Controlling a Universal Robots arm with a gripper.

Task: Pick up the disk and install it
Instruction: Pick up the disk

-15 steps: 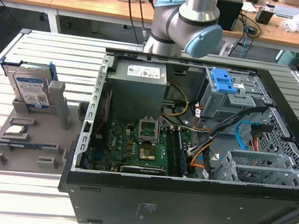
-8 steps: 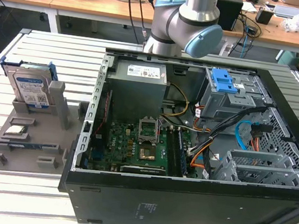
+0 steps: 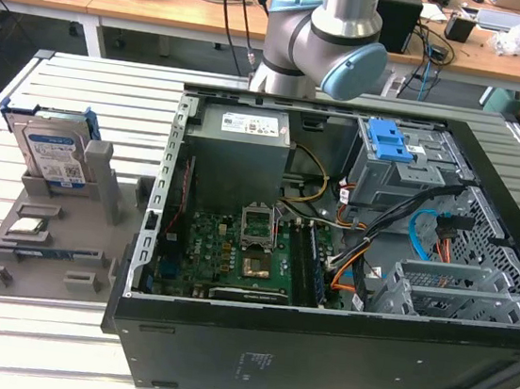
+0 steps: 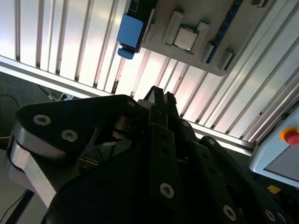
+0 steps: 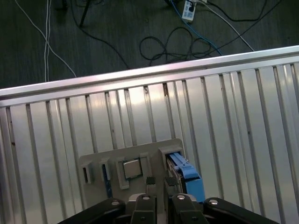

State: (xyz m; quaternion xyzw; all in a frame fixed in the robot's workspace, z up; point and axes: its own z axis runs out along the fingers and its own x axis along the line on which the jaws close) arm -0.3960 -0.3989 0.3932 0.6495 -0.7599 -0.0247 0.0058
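Observation:
The disk (image 3: 52,152), silver-grey with a white-and-blue label in a bright blue frame, stands on edge in a grey holder (image 3: 77,219) at the exterior view's left. Its blue frame is the part I see in both wrist views (image 5: 189,179) (image 4: 130,30). My gripper (image 5: 160,181) hangs well above the holder, apart from the disk, and it also appears in the second wrist view (image 4: 161,93). Its dark fingers stand slightly apart, with a narrow gap and nothing between them. The arm (image 3: 326,41) rises behind the computer case.
An open computer case (image 3: 316,353) lies on the slatted metal table, with a grey metal bay (image 3: 395,178) topped by a blue latch (image 3: 390,141). The holder also carries a processor chip (image 5: 131,169). Cables lie on the floor (image 5: 187,37) past the table edge.

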